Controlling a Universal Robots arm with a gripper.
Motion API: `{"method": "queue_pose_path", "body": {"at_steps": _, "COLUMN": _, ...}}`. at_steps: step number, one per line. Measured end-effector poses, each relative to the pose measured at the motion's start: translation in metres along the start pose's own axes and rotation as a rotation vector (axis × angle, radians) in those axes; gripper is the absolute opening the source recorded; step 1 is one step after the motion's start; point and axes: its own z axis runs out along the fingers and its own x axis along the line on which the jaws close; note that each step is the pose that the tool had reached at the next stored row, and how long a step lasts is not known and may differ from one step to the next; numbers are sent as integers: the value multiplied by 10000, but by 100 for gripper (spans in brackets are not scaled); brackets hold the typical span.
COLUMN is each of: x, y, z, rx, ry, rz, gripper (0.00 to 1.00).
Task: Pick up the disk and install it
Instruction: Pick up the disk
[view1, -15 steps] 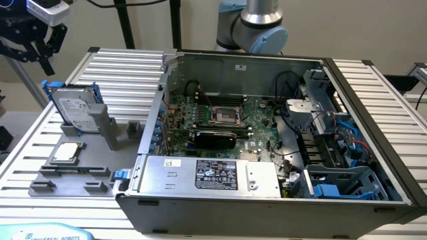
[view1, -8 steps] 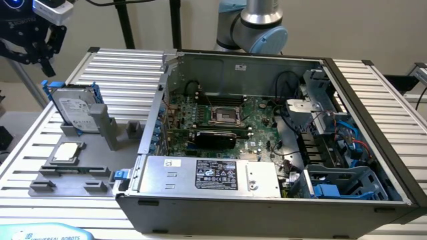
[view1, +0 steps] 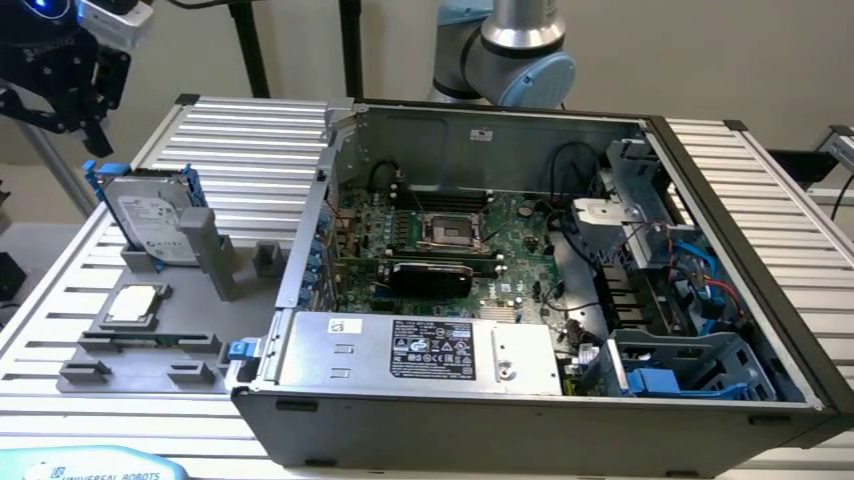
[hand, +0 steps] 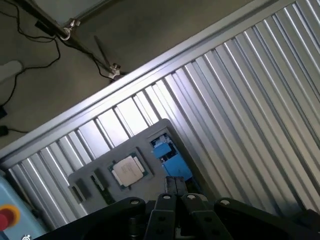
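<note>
The disk is a silver-grey drive with a white label in a bright blue carrier. It stands tilted on edge in a grey holder block on the ribbed table, at the exterior view's left. My black gripper hangs in the air above it and slightly further back, apart from it. In the wrist view the gripper has its fingers pressed together with nothing between them, and the blue carrier edge of the disk shows just beyond the fingertips.
A small square silver chip lies on the same holder block. The open computer case fills the middle and right, with a grey power supply box in front and a blue drive bay at its near right corner.
</note>
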Motion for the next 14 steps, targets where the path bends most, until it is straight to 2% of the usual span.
{"method": "queue_pose_path", "body": {"at_steps": 14, "x": 0, "y": -1, "z": 49, "rx": 19, "ry": 86, "rz": -2538, "gripper": 11}}
